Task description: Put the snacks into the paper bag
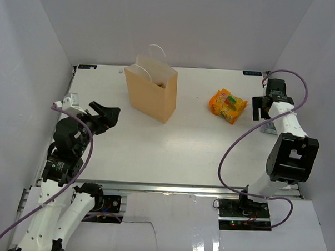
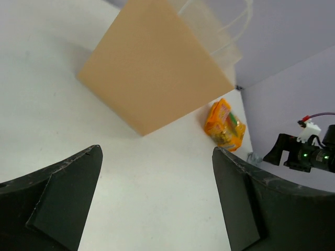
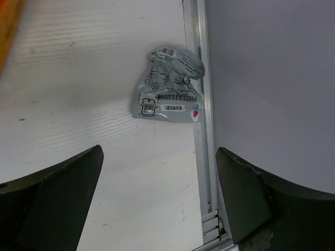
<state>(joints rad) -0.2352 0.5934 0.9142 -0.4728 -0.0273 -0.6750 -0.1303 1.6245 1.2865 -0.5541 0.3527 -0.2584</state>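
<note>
**Top view, left of centre.** The left pincer (image 2: 157,150) was released, its fingers wide apart and holding nothing, and it faced the paper bag (image 1: 151,92) across bare table (image 1: 183,151).

**Right of centre.** The right pincer (image 3: 159,150) was likewise spread and empty. Just beyond its fingers a crumpled silver-grey packet (image 3: 168,86) lay against the rail (image 3: 201,167) at the table's right edge, and the arm partly hid it from above.

**Farther, upper right of centre.** The orange-yellow pouch (image 1: 228,105) lay flat, well apart from the bag, which stood upright at upper centre.
</note>
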